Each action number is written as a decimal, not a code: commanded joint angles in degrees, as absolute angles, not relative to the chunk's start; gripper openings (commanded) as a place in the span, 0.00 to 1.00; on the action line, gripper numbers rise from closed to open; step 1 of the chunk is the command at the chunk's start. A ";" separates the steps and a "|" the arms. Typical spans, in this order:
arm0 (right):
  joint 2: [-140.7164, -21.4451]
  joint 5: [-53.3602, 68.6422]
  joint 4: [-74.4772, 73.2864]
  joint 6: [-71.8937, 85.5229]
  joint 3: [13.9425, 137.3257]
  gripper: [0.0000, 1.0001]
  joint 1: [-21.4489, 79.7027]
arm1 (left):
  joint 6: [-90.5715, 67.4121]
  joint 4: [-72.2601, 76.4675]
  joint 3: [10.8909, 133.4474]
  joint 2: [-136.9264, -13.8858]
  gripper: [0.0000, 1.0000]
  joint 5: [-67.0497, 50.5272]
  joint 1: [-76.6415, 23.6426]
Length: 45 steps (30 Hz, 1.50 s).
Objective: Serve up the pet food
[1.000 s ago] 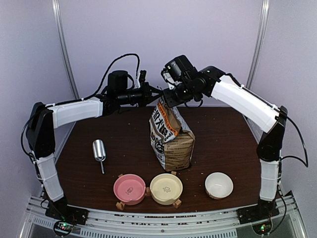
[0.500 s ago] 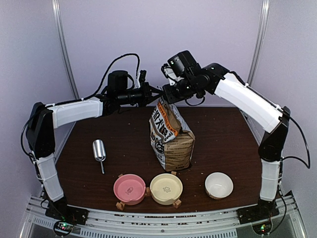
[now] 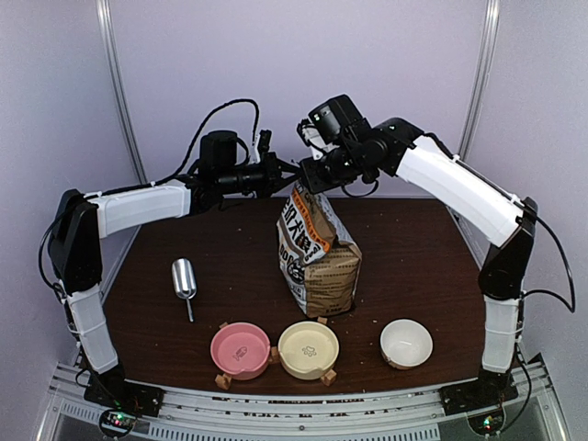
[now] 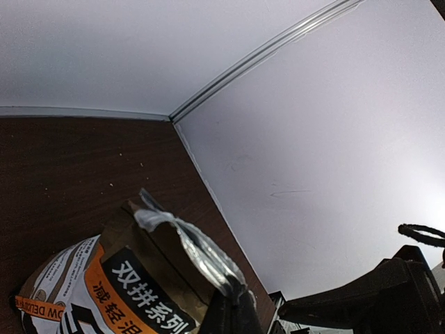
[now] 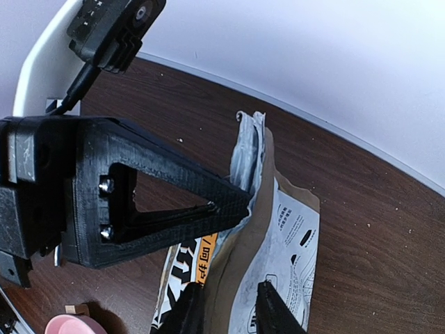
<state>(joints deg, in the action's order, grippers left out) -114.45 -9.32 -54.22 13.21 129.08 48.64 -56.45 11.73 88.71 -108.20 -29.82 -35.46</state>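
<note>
- Tipping comes first: my left claw (image 5: 235, 203) is clamped on the silvery top lip of the bag (image 3: 317, 257), so a sideways tug could topple it towards the cream bowl (image 3: 308, 349), well below and nearer my bases.
- My right claw (image 5: 233, 314) stands parted with the opposite bag wall in its gap, unpinched as far as I can tell. If it closes too shallow, it could slip off.
- Pulling the lips apart too hard could tear the paper.
- Pet food is hidden, I judge inside the bag beneath both claws. A jolt could scatter it over the table (image 3: 413, 257).
</note>
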 commanded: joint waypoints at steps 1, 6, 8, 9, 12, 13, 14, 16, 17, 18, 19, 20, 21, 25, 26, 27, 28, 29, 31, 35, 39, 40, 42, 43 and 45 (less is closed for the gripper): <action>-115.70 -11.71 -54.44 12.58 130.52 0.25 48.96 | -55.17 13.00 88.43 -105.55 0.00 -28.90 -35.32; -116.10 -12.21 -54.88 12.39 130.52 0.24 49.00 | -55.18 12.96 88.57 -105.57 0.00 -28.83 -35.26; -116.19 -13.06 -55.02 12.48 130.52 0.22 49.00 | -55.19 12.92 88.57 -105.56 0.00 -28.87 -35.33; -116.19 -13.65 -55.13 12.48 130.52 0.21 48.96 | -55.18 12.88 88.57 -105.53 0.00 -28.88 -35.29; -116.32 -15.33 -55.41 12.55 130.52 0.19 48.99 | -55.17 12.87 88.58 -105.55 0.00 -28.84 -35.26; -116.36 -15.72 -55.56 12.40 130.61 0.18 48.96 | -55.15 12.86 88.59 -105.56 0.00 -28.90 -35.30; -116.50 -15.90 -55.66 12.28 130.61 0.18 48.98 | -55.11 12.89 88.62 -105.51 0.00 -28.91 -35.27; -116.82 -16.28 -55.84 12.11 130.77 0.18 48.96 | -55.11 12.85 88.65 -105.56 0.00 -28.85 -35.30; -116.89 -16.34 -55.91 12.05 130.76 0.18 48.96 | -55.18 12.80 88.73 -105.53 0.00 -28.83 -35.26; -117.01 -16.41 -55.90 12.01 130.78 0.17 48.96 | -55.10 12.83 88.73 -105.54 0.00 -28.85 -35.30; -117.11 -16.57 -55.94 11.93 130.78 0.17 48.96 | -55.11 12.75 88.75 -105.55 0.00 -28.83 -35.29; -117.27 -16.76 -55.95 11.87 130.78 0.18 48.96 | -55.11 12.75 88.76 -105.56 0.00 -28.77 -35.27; -117.39 -16.86 -55.95 11.82 130.78 0.18 48.96 | -55.11 12.69 88.76 -105.56 0.00 -28.76 -35.32; -118.05 -16.60 -55.92 11.52 130.87 0.18 48.98 | -55.11 12.71 88.76 -105.56 0.00 -28.74 -35.31; -118.23 -16.66 -55.83 11.45 130.87 0.18 48.98 | -55.13 12.65 88.83 -105.56 0.00 -28.74 -35.25; -118.36 -16.88 -55.89 11.43 130.95 0.18 48.96 | -55.00 12.58 88.85 -105.56 0.00 -28.78 -35.30; -118.53 -17.10 -55.96 11.34 130.93 0.18 48.97 | -55.00 12.60 88.93 -105.56 0.00 -28.75 -35.30; -118.68 -17.28 -56.08 11.29 130.95 0.18 48.96 | -54.99 12.57 88.94 -105.63 0.00 -28.78 -35.33; -119.02 -17.65 -56.23 11.10 130.96 0.18 49.04 | -54.97 12.56 89.11 -105.64 0.00 -28.75 -35.30; -119.65 -19.79 -56.70 10.90 130.96 0.15 49.06 | -55.02 12.49 89.12 -105.64 0.00 -28.91 -35.33; -119.79 -22.30 -56.96 11.22 130.96 0.04 49.06 | -54.94 12.60 89.04 -105.67 0.00 -28.85 -35.29; -119.79 -22.92 -57.01 11.30 130.96 0.01 49.07 | -54.88 12.63 89.11 -105.73 0.00 -28.82 -35.32; -119.61 -24.00 -56.94 11.38 130.96 0.00 49.05 | -54.91 12.73 89.18 -105.75 0.00 -28.87 -35.33; -119.55 -24.46 -56.81 11.44 130.96 0.00 49.15 | -54.93 12.68 89.20 -105.86 0.00 -28.87 -35.33; -119.30 -25.83 -56.64 11.82 130.88 0.00 49.13 | -54.86 12.78 89.13 -105.98 0.00 -28.89 -35.31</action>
